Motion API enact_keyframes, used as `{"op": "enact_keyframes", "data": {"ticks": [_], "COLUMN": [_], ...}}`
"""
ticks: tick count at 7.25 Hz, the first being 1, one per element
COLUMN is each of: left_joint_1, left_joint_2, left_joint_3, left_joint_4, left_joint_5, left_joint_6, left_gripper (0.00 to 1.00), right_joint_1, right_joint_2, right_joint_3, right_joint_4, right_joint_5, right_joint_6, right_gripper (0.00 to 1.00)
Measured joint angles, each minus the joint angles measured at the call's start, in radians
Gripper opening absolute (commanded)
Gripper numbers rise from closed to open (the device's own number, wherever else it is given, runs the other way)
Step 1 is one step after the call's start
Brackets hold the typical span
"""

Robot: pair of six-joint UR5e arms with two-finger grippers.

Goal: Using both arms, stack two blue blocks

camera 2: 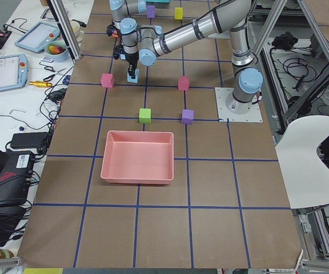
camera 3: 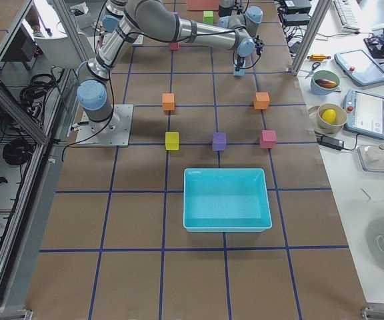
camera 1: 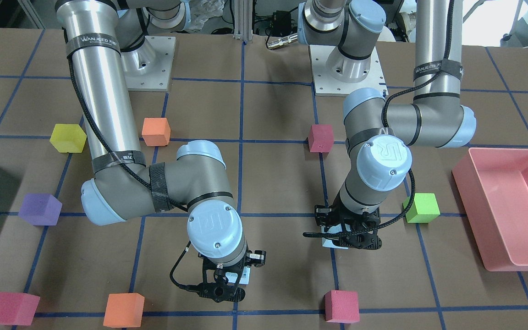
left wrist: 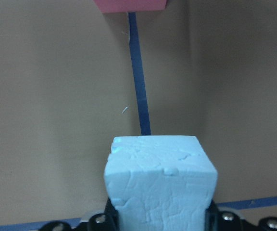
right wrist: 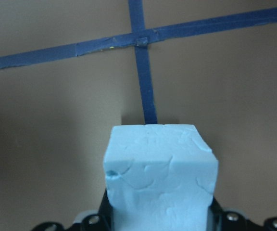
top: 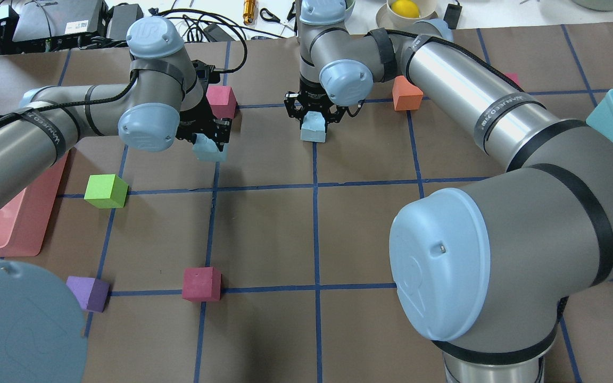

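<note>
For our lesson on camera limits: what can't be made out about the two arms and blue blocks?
Left wrist view: the left blue block hides the fingers.
Right wrist view: the right blue block does the same.
Front view: the left gripper covers most of its block.
Side views: too small to tell whether either block touches the table.

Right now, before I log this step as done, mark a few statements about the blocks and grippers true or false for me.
1. The left gripper is shut on a blue block. True.
2. The right gripper is empty. False: it is shut on the other blue block.
3. The blue blocks are stacked. False: they are apart, one in each gripper.
4. The green cube lies on the table, outside the pink tray. True.
</note>
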Motion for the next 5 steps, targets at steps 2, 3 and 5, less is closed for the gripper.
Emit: {"op": "enact_keyframes", "data": {"ticks": [2, 3, 5], "left_joint_1": [-0.001, -0.002, -0.001], "left_joint_2": [-0.010, -0.014, -0.021], "left_joint_3": [0.034, 0.045, 0.065], "left_joint_4": [-0.020, -0.023, -0.031], "left_joint_5": [-0.002, -0.013, -0.034], "left_joint_6": [-0.002, -0.002, -0.003], "left_gripper": [0.01, 0.01, 0.01], "right_joint_1": [0.000, 0.000, 0.000], "right_joint_2": [0.009, 0.012, 0.024], "right_joint_3": [0.000, -0.004, -0.030], "right_joint_4": [-0.001, -0.001, -0.001], "right_joint_5": [0.002, 0.002, 0.002], "right_joint_6": [-0.010, -0.013, -0.016], "right_gripper": [0.06, 0.08, 0.20]}}
